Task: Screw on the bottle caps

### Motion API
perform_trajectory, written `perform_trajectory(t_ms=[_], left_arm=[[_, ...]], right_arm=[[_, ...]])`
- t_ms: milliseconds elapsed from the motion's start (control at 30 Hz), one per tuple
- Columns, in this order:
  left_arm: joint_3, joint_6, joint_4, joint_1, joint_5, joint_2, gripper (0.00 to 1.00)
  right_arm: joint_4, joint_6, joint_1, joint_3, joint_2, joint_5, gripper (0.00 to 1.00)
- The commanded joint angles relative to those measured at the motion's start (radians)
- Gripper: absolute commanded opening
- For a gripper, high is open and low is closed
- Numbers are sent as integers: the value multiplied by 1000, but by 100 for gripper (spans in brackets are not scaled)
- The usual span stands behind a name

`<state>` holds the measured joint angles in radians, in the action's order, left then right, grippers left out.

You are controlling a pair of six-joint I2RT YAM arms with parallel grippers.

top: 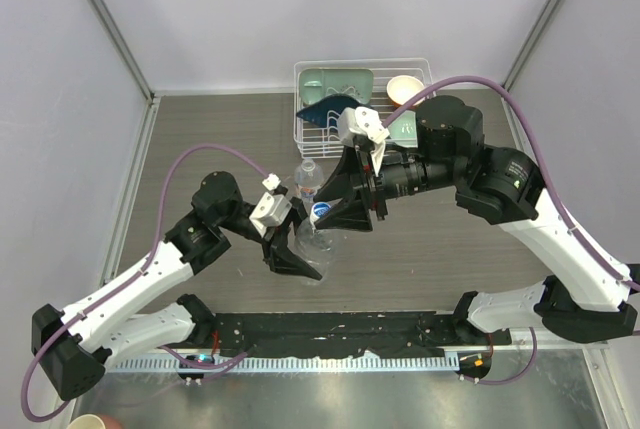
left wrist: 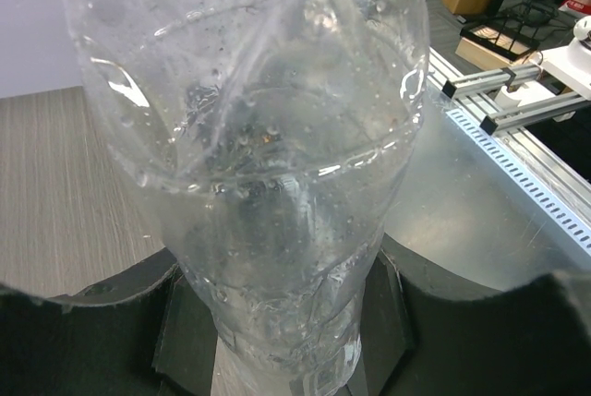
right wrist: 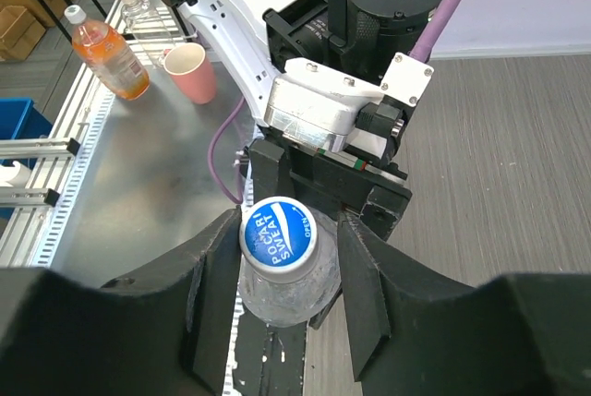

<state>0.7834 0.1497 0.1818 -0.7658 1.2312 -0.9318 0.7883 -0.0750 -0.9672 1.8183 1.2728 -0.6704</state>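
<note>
light: bright, even, from above | glare: white glints on bottle (left wrist: 268, 165), 10 o'clock | focus: my jaws' near edges soft

Blue-and-white cap (right wrist: 278, 234), clear bottle (left wrist: 259, 184)

Top cam hangs high over the near edge, looking down across the whole counter (top: 200, 149) toward the back wall (top: 330, 9). Left wrist cam is crammed right up against the clear bottle (left wrist: 268, 184), which fills most of its frame. Right wrist cam looks down through its own end effector (right wrist: 277, 258) onto the same bottle's cap (right wrist: 279, 234). All three share that bottle.
</note>
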Motion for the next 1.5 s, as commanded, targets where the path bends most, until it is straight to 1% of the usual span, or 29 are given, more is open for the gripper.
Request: perform_trajectory(t_ms=[0,67,167,200,233,267,300,367,400,433,533,567,600,633,667,700,733,833,867,933,967,1000,1067,1133,1233,1300,1333,1433,1467], left_arm=[[27,-13,12,-4,10,16,0],[24,-19,13,-4,2,16,0],[24,-18,19,-6,-21,21,0],[24,-18,22,-6,-28,22,0],[22,-21,27,-4,-47,22,0],[22,-28,28,-4,-62,24,0],[22,-44,28,-4,-78,25,0],[22,-61,34,-1,-157,28,0],[23,-77,41,0,-185,31,0],[22,-93,47,2,-255,31,0],[19,-128,48,3,-418,36,0],[17,-137,57,3,-528,34,0],[14,-145,58,5,-565,36,0],[8,-229,61,3,-593,39,0],[1,-245,67,3,-664,40,0],[-12,-255,80,3,-694,41,0],[-18,-272,84,5,-719,45,0],[-48,-320,129,3,-794,54,0],[-55,-332,142,5,-812,57,0],[-73,-338,189,3,-877,60,0],[-78,-349,203,5,-897,65,0],[-88,-349,220,3,-914,67,0],[-92,-351,237,5,-956,67,0],[-85,-329,234,3,-984,64,0],[-95,-320,232,3,-974,71,0],[-105,-306,234,5,-960,77,0],[-107,-294,232,5,-948,82,0],[-116,-271,211,10,-866,90,0],[-115,-268,200,10,-824,93,0]], right_arm=[[-70,14,10,-7,-29,-28,49],[-73,15,12,-10,-29,-34,46],[-72,23,13,-19,-26,-29,37],[-70,24,13,-30,-24,-23,30],[-66,29,13,-36,-21,-17,26],[-60,33,15,-45,-18,6,18],[-51,34,12,-48,-15,29,14],[-23,41,13,-60,-6,73,5],[-12,46,13,-68,-3,142,3],[6,52,13,-76,2,184,1],[40,89,13,-105,22,360,1],[46,105,13,-120,39,408,1],[57,116,13,-125,46,451,1],[71,145,13,-131,56,551,1],[75,164,13,-140,69,604,1],[80,181,12,-142,80,653,1],[89,216,13,-142,88,754,1],[89,300,5,-154,108,851,1],[85,328,-10,-163,115,933,1],[78,378,-21,-169,131,997,1],[78,439,-33,-175,137,1078,1],[78,467,-41,-174,145,1119,1],[118,532,-62,-139,183,1230,1],[132,553,-88,-117,213,1252,1],[114,581,-100,-93,227,1220,1],[79,580,-102,-86,223,1172,20],[71,574,-103,-79,218,1166,42],[63,485,-105,-30,211,1177,66],[68,457,-104,14,214,1180,68]])
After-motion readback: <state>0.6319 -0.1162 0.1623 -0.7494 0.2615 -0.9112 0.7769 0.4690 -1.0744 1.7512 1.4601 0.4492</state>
